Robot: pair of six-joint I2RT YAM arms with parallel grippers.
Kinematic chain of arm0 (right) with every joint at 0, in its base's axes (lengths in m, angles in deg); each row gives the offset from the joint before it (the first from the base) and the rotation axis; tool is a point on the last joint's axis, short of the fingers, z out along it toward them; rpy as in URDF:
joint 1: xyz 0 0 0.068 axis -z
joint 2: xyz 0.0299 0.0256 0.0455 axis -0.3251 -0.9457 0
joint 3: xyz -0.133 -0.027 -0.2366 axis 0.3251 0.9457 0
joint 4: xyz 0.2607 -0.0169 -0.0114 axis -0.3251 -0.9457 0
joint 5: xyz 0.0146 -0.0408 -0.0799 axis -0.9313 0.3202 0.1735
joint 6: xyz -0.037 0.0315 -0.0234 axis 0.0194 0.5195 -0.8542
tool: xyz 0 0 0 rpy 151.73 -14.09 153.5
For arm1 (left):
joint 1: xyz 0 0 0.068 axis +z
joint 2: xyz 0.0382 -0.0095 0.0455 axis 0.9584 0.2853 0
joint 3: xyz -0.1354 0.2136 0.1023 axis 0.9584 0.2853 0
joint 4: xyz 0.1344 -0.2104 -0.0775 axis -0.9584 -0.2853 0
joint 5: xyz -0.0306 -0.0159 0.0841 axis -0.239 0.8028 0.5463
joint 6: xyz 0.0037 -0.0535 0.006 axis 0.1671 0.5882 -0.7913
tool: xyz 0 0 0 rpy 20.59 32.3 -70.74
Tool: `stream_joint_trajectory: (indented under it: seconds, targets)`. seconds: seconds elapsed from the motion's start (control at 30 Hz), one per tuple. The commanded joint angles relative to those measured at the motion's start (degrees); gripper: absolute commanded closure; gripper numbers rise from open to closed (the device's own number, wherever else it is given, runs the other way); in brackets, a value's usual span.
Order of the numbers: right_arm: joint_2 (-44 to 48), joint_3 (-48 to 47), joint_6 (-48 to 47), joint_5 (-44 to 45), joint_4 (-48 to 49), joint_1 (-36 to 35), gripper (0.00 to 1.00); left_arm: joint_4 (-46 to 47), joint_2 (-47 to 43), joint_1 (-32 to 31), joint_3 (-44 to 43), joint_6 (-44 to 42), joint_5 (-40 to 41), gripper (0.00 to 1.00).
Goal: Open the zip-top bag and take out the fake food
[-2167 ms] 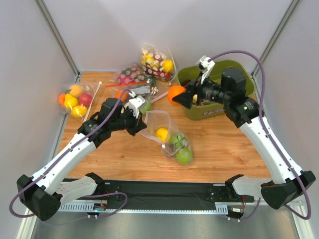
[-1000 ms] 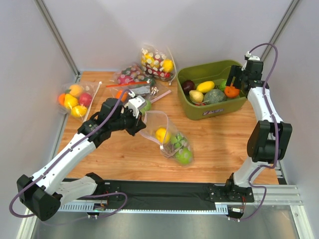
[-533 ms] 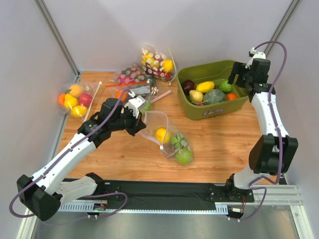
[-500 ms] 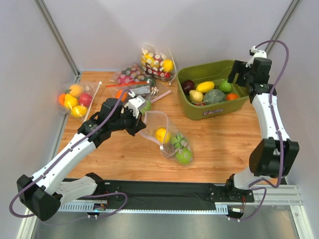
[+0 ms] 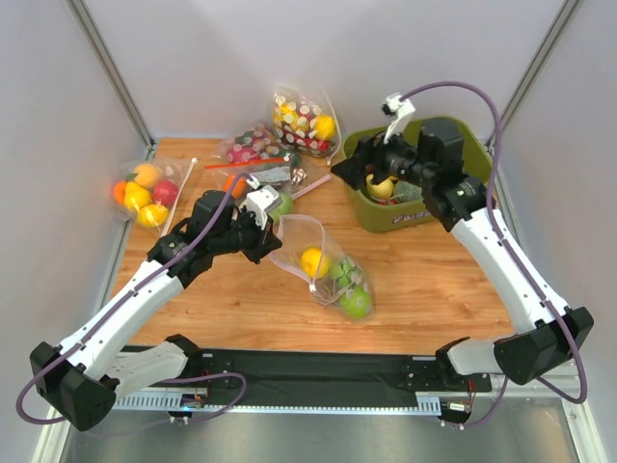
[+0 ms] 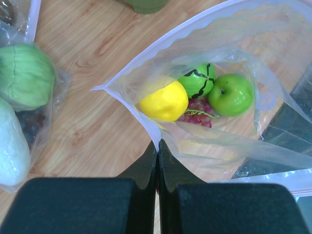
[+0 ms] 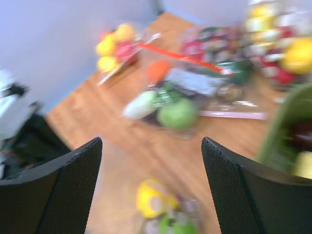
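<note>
The zip-top bag (image 5: pixel 318 253) lies on its side at the centre of the top view, on the wooden table (image 5: pixel 434 280). Its mouth points to the upper left and its closed end to the lower right. The mouth is open: in the left wrist view the pale zip strip forms a wide loop across the upper half of the frame. The fake food (image 5: pixel 353 301) sits deep inside, toward the closed end. It comprises a yellow fruit (image 6: pixel 162 101), a striped green fruit (image 6: pixel 200 80), a green apple (image 6: pixel 234 94) and a small cluster of red grapes (image 6: pixel 195 116).

Handling, as judged:
- The film looks thin, soft and crinkly. It will likely collapse unless a lip is held.
- The zip strip looks like the stiffest part and is the proper grip site.
- The fruits look like light, hard, smooth plastic. Round pieces may roll or slip from flat pads, so grip across the widest part.

The left gripper (image 6: pixel 157 144) is clenched on the near lip of the bag, at the lower centre of its wrist view, pinching the film between both fingers. The right gripper (image 7: pixel 151 142) is spread wide and carries nothing. In the top view it hangs at upper centre, by the left end of the green bin (image 5: pixel 395 218), well apart from the bag. Its wrist view is blurred.

Next step, as judged: enter the mouth and take the yellow fruit, which lies nearest the opening.
</note>
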Motion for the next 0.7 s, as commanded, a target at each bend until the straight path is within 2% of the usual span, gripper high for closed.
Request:
stream_joint_trajectory:
  seconds: [0.0,0.23,0.43,0.57,0.67]
  targets:
    - [-1.1,-1.58,4.03,-10.69,2.31,-6.47,0.18,0.32,-1.26,-0.12,-0.44,-0.97,-0.56,1.0]
    - [-3.73,-1.41,5.63,-21.07,-0.14,-16.33,0.21,0.32,-1.17,-0.12,-0.44,-0.97,-0.21,1.0]
    - [-4.26,0.52,5.8,-23.88,-1.73,-21.87,0.28,0.41,-1.17,-0.03,-0.44,-0.97,-0.21,1.0]
    - [-4.62,2.45,6.32,-23.63,-2.25,-23.72,0.34,0.41,-1.34,-0.03,-0.44,-0.97,-0.21,1.0]
    - [-4.88,4.22,6.68,-19.16,-3.39,-23.81,0.37,0.41,-1.52,-0.12,-0.44,-0.97,-0.21,1.0]
